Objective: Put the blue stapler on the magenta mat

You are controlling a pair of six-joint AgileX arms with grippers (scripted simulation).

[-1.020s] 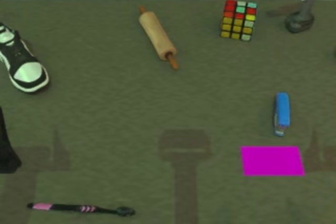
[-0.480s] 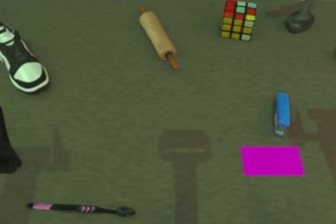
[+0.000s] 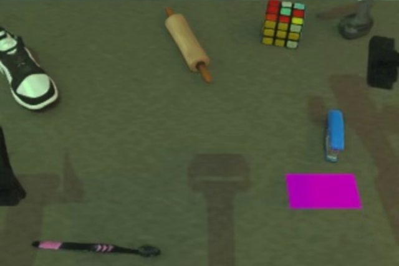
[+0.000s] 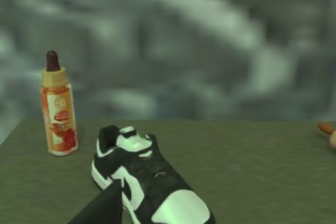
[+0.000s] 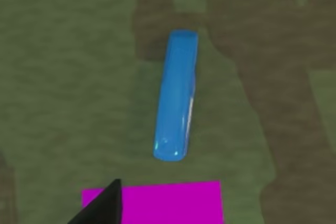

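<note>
The blue stapler [image 3: 335, 135] lies flat on the table at the right, lengthwise front to back, just behind the magenta mat [image 3: 323, 190]. A small gap of table separates the two. My right gripper [image 3: 381, 60] hangs above the table's right edge, behind and to the right of the stapler, open and empty. In the right wrist view, the stapler [image 5: 177, 95] lies ahead, with the mat [image 5: 168, 203] on the near side of it. One dark fingertip [image 5: 105, 205] shows over the mat's corner. My left gripper [image 3: 7, 182] is parked at the left edge, open.
A rolling pin [image 3: 187, 43], a colour cube [image 3: 283, 24] and a power drill [image 3: 360, 1] stand along the back. A black-and-white sneaker [image 3: 25, 73] is at the far left, beside a dropper bottle [image 4: 58, 111]. A toothbrush [image 3: 93, 248] lies front left.
My right gripper has come into the top view at the right edge, and its shadow has swept up beside the stapler. Stapler, mat and left arm have not moved.
</note>
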